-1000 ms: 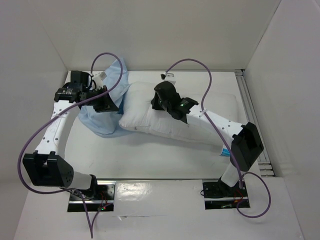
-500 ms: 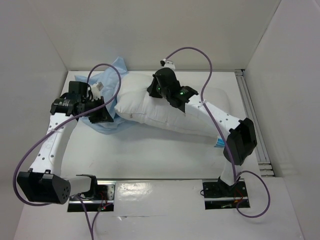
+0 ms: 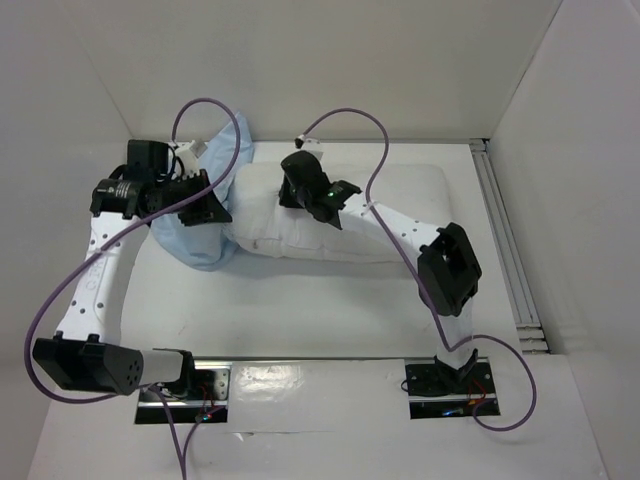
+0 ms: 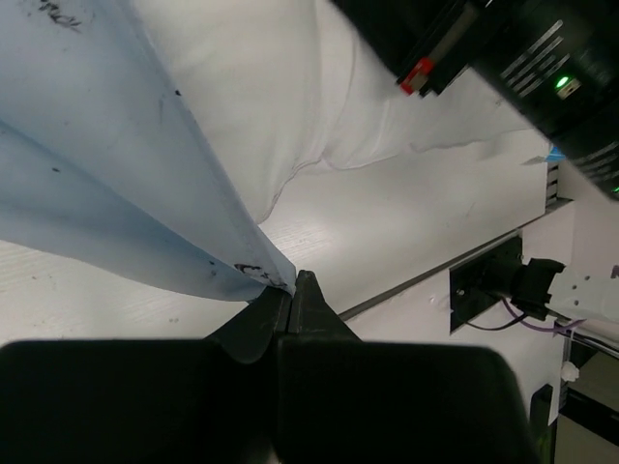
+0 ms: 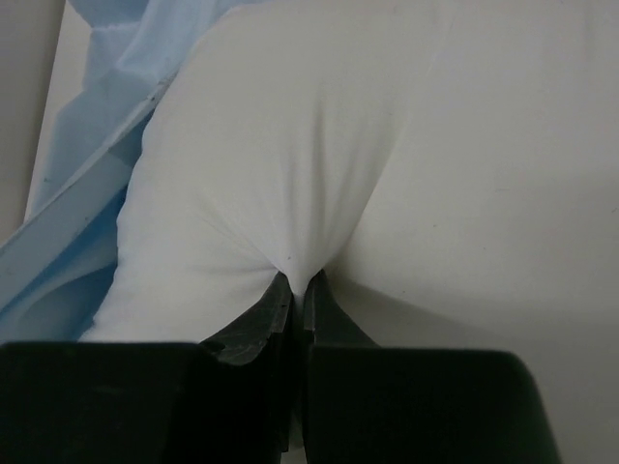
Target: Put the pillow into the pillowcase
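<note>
While the top view lays out the whole scene, only the wrist cameras show what the fingers are doing. From above, the pillow (image 3: 405, 190) lies crosswise on the far half of the table (image 3: 300, 310), its left end against the pillowcase (image 3: 200, 245), which is bunched in the far left corner. The left wrist view shows the left gripper (image 4: 293, 285) pinched together on a dark-specked edge of the blue cloth, which runs taut up and away from the fingertips, with the white pillow just behind it. The right wrist view shows the right gripper (image 5: 298, 285) clamped on a small tuck of pillow fabric near the pillow's left end, creases fanning out from the pinch and blue cloth close on the left. In the top view the right fingertips are hidden under the black gripper body. The right arm (image 3: 400, 230) covers a diagonal band of the pillow, and the left arm (image 3: 100, 260) and a purple cable (image 3: 210, 105) cross part of the pillowcase. The mouth of the pillowcase cannot be made out, nor whether the pillow's corner is inside it or only beside it. The pillowcase presses close to the left and back walls, and the pillow's right end lies near the rail (image 3: 505, 250) on the table's right edge. Bare white table shows in a broad strip between the pillow and the arm bases.
</note>
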Motion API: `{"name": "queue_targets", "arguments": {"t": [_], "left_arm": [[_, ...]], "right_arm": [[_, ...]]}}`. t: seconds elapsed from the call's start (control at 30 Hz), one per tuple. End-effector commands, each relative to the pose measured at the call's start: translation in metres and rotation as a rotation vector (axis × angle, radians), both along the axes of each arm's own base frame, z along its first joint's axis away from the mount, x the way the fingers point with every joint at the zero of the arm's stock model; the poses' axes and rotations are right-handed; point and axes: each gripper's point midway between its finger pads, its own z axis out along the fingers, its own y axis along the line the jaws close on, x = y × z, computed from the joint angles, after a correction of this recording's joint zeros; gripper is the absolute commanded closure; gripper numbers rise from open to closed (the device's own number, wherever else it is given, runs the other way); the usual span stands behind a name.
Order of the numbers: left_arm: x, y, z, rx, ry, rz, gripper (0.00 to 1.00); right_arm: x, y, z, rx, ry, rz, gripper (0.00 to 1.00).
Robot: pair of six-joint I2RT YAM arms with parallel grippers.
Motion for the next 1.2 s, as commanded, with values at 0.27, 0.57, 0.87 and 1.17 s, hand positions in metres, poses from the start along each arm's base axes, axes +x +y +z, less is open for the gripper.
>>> {"name": "queue_targets", "arguments": {"t": [0.27, 0.57, 0.87, 1.17], "left_arm": [[-0.02, -0.022, 0.044, -0.108, -0.061, -0.093, 1.0], [-0.002, -0.002, -0.012, 0.007, 0.069, 0.012, 0.33], [0.04, 0.034, -0.037, 0.218, 0.061, 0.228, 0.36], [0.065, 0.047, -0.047, 0.352, 0.049, 0.317, 0.33]], "right_arm": [[-0.122, -0.001, 0.026, -0.042, -0.013, 0.11, 1.0], [-0.166, -0.02, -0.033, -0.112, 0.106, 0.149, 1.0], [-0.159, -0.022, -0.034, -0.118, 0.088, 0.111, 1.0], [-0.159, -0.026, -0.026, -0.113, 0.077, 0.102, 1.0]]}}
